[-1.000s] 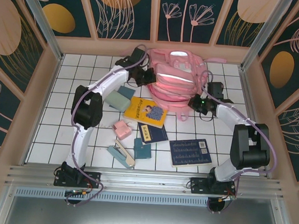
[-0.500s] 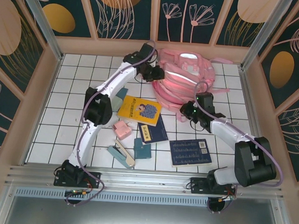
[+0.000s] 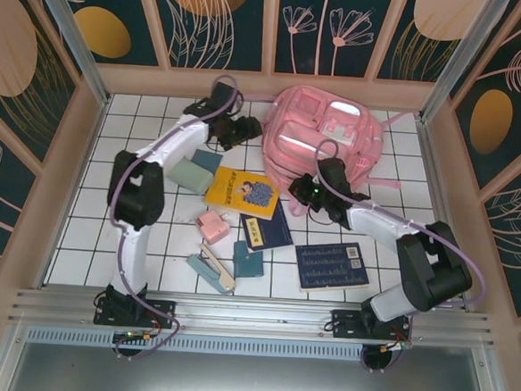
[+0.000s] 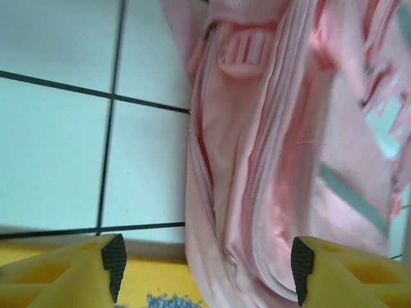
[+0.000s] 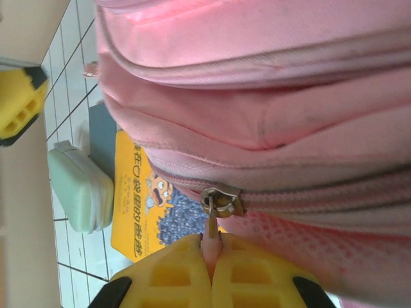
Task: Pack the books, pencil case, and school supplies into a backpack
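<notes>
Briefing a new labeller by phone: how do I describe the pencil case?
Find the big pink backpack at the back, then the yellow book in front of it. Left of that book lies the pencil case: pale mint and rounded, unlike the darker flat teal square beside it.

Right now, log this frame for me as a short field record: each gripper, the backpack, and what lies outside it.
left gripper: open, beside the backpack
right gripper: shut on zipper pull
backpack: lying at the far side of the table
outside the backpack: yellow book, small navy book, large navy book, pencil case, pink piece, stapler, teal square, second teal square
</notes>
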Tool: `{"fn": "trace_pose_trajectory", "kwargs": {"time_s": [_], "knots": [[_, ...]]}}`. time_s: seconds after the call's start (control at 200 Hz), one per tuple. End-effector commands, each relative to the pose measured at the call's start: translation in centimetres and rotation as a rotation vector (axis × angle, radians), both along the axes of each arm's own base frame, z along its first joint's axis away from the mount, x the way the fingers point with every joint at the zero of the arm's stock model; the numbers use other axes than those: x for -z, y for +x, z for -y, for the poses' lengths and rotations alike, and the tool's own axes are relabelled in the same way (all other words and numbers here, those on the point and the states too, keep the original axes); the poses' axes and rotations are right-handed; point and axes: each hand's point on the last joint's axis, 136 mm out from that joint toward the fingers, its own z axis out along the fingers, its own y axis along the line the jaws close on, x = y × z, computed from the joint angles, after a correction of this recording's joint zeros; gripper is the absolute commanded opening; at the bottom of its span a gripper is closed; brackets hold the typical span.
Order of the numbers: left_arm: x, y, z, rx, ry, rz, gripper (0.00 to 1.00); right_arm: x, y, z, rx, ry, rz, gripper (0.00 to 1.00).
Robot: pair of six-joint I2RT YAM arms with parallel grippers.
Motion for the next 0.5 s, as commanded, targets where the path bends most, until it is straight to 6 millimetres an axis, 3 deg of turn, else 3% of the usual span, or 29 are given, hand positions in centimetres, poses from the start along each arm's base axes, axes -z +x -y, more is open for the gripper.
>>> {"fn": "trace_pose_trajectory", "kwargs": {"time_s": [0.0, 0.235, 0.495], "knots": [[-3.9, -1.3, 1.8, -0.016, -0.175, 0.026, 0.71, -4.0, 1.7, -3.3, -0.065, 0.088, 0.103, 0.00], [-1.5, -4.6, 4.2, -0.049, -0.304, -0.148, 0.68, -3.2, 2.2, -4.5, -0.075, 0.128, 0.070, 0.00], [3.3, -6.3, 7.6, -0.026, -0.294, -0.307, 0.62, -3.9, 2.7, -4.6, -0.071, 0.113, 0.083, 0.00]]}}
